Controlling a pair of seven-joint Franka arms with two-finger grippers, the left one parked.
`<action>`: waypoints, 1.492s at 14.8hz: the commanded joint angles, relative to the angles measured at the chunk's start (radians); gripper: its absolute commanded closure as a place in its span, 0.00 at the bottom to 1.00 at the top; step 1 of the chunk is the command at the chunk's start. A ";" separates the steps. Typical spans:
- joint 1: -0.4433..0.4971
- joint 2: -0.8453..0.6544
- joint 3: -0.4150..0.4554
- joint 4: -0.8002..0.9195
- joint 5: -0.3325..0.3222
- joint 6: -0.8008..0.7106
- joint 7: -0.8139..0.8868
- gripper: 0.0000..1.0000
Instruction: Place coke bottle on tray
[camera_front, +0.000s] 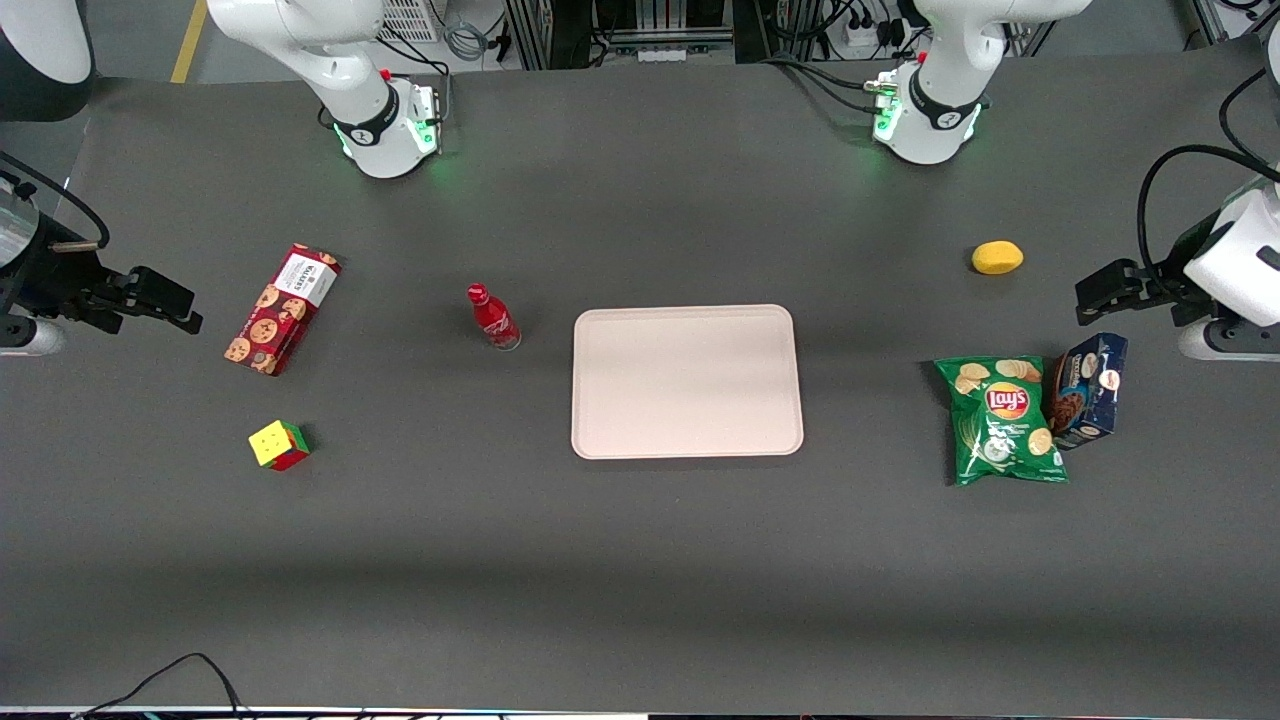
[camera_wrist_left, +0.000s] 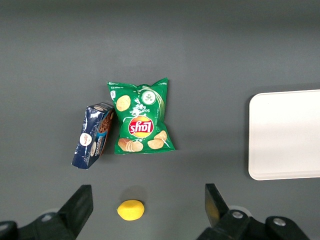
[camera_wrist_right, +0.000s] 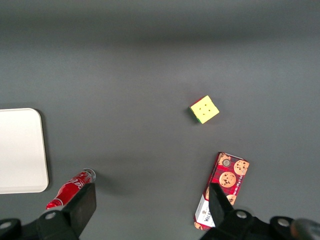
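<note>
The slim red coke bottle with red cap and white script stood upright on the dark grey table mat, just beside the large pale pinkish-cream rectangular tray but apart from it, on the tray's working-arm side. The tray lay flat mid-table, nothing on it. The black two-finger gripper of the right arm hung above the working arm's end of the table, well apart from the bottle, fingers spread wide and holding nothing; in the right wrist view its two fingers stood apart with bare mat between them. The red cookie box lay flat between gripper and bottle. A multicoloured puzzle cube sat nearer the front camera than that box. Toward the parked arm's end lay a green chip bag, a dark blue cookie box touching it, and a yellow lemon.
</note>
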 joint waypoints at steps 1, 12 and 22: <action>-0.007 -0.012 -0.009 -0.010 0.027 0.008 -0.036 0.00; -0.012 -0.011 -0.010 -0.010 0.025 0.008 -0.037 0.00; 0.054 -0.017 0.006 -0.012 0.025 -0.034 -0.025 0.00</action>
